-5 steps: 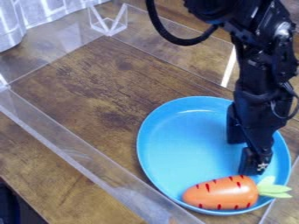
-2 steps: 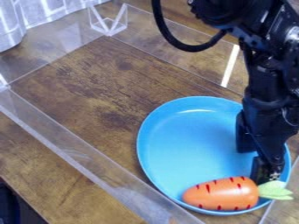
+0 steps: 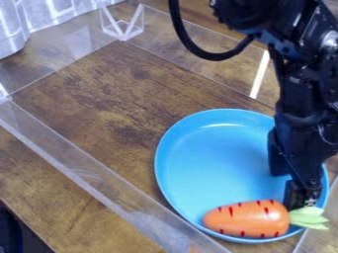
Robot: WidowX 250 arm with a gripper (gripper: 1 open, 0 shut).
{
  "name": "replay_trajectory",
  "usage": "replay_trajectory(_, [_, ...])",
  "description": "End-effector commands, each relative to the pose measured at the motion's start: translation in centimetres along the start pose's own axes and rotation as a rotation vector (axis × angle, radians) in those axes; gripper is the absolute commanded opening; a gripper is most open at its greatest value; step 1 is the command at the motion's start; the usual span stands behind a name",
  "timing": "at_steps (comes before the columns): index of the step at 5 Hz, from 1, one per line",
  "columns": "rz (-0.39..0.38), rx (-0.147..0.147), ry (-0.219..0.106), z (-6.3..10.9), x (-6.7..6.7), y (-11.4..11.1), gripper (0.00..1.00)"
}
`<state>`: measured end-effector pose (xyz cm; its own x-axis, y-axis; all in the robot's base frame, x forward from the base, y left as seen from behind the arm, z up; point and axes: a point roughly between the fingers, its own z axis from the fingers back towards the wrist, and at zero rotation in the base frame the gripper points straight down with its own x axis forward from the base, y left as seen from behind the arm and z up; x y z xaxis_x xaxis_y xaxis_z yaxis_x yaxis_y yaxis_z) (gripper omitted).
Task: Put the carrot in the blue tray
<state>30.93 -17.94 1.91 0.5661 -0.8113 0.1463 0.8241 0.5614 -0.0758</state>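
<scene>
The orange carrot [image 3: 247, 218] with dark-red stripes and a light-green stub lies on its side inside the blue tray [image 3: 211, 158], at the tray's near right rim. My black gripper [image 3: 298, 184] hangs straight down over the tray's right side, just above and behind the carrot's leafy end. Its fingers stand open and hold nothing. The carrot lies free on the tray, apart from the fingers.
The tray sits on a dark wooden tabletop [image 3: 119, 99]. A clear plastic wall [image 3: 79, 163] runs diagonally along the near left, and another clear barrier [image 3: 126, 22] stands at the back. Black cables hang from the arm at the top.
The gripper has shifted slightly to the right over the tray. The carrot rests in about the same place.
</scene>
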Motion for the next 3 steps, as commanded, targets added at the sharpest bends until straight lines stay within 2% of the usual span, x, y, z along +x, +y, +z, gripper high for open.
replay_trajectory(1, [-0.025,-0.069,0.085,-1.42,-2.38,-2.29,1.0])
replay_trajectory(3, [-0.016,-0.05,0.08,-0.57,-2.58,-2.09,1.0])
